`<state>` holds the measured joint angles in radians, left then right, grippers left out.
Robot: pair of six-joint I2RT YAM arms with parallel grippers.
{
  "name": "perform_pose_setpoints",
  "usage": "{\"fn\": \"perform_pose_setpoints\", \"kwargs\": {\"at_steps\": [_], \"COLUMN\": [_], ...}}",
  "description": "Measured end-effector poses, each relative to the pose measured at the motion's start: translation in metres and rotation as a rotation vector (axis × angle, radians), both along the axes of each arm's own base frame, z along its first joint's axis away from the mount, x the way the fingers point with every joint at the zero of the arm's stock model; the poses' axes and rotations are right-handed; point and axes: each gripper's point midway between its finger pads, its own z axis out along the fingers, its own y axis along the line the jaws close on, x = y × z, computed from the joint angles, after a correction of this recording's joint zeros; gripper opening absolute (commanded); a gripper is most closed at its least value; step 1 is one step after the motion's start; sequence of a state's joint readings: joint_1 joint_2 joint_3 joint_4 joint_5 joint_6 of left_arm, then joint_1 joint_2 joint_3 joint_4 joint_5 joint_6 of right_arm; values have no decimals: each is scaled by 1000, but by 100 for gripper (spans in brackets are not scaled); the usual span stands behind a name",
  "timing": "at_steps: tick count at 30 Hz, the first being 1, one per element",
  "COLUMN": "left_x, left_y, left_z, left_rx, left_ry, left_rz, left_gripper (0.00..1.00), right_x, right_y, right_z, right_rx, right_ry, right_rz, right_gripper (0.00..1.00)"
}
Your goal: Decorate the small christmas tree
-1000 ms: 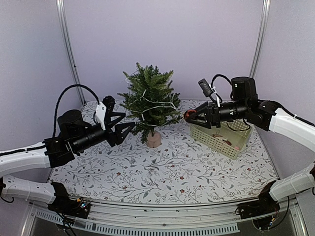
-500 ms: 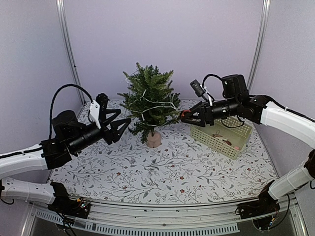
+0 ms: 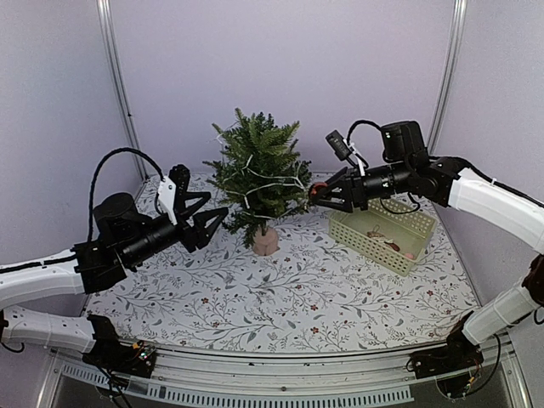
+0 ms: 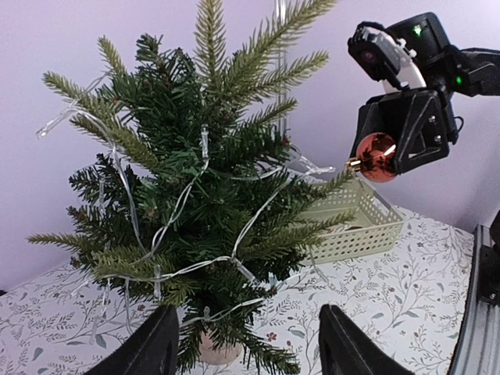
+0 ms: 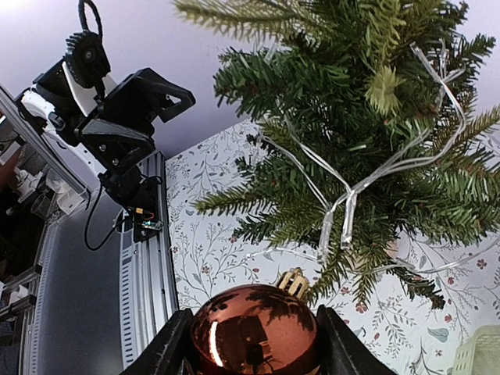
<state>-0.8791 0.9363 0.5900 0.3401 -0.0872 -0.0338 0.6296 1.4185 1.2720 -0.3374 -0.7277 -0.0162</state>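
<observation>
That small christmas tree (image 3: 259, 174) looks light and tippy with bendy branches, so the left fingers (image 4: 160, 344), apart, could steady its base (image 3: 265, 242) while the right fingers (image 5: 173, 344) clamp the bauble (image 5: 255, 332).

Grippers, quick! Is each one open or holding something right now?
Left gripper: open, holding nothing.
Right gripper: closed on a shiny copper-red bauble.

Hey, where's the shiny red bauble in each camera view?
Top external: bauble centre-right, in the right gripper, beside the small christmas tree.
Left wrist: upper right, above the basket.
Right wrist: bottom centre, close up.
Shared landmark: the small christmas tree.
</observation>
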Motion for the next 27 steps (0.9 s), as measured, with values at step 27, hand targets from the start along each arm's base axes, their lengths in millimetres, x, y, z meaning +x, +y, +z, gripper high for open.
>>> {"fn": "perform_pose_setpoints", "kwargs": {"at_steps": [27], "left_x": [-25], "left_y": [-23], "left_z": [-4], "left_rx": [12], "left_ry": [-85], "left_rz": [-122], "left_gripper": [57], "right_x": [4], "right_y": [-12], "right_z": [-10], "right_rx": [-27], "right_ry": [34], "right_rz": [0], "right_gripper": [28]}}
